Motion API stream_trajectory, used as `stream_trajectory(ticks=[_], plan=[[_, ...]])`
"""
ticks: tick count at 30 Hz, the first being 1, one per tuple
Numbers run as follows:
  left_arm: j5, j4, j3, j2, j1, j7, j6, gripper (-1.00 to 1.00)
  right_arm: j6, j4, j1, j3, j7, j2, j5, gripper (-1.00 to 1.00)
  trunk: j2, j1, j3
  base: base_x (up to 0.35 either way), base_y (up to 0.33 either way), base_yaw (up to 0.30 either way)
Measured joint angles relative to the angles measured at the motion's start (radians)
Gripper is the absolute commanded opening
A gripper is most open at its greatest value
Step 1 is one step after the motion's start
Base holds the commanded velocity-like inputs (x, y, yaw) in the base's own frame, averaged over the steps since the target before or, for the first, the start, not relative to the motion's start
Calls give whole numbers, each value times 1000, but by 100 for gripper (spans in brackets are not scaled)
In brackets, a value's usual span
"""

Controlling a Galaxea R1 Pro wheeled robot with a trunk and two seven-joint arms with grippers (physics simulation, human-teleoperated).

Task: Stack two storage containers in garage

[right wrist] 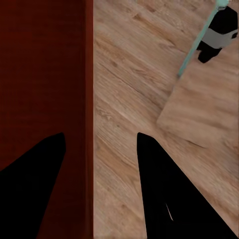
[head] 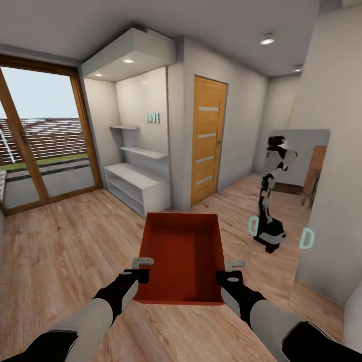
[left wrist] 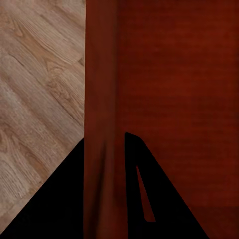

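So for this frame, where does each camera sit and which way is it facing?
Head view: on the head, facing forward and down at the container held between left gripper and right gripper; both forearms show.
Left wrist view: along dark fingers straddling a container wall.
Right wrist view: along fingers straddling the opposite wall.
Shared: red container, wood floor.

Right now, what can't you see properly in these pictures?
- Underside of the orange-red rectangular open-top bin: hidden by its own walls, head view.
- Left end effector grip: the bin wall covers where the fingers meet.
- Mirror: cut off by the wall.
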Motion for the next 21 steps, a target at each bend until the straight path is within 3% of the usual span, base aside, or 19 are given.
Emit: stream_trajectory(ticks=[4,16,21], plan=[[0,0,0,0,0,0,0,-100,0,0,0,0,0,0,0,-100,0,0,0,322,0,35],[0,0,0,0,0,0,0,-100,0,0,0,0,0,0,1,-100,0,0,0,322,0,252],[-1,0,0,0,0,0,0,-100,0,0,0,0,0,0,0,-100,0,0,0,322,0,69]])
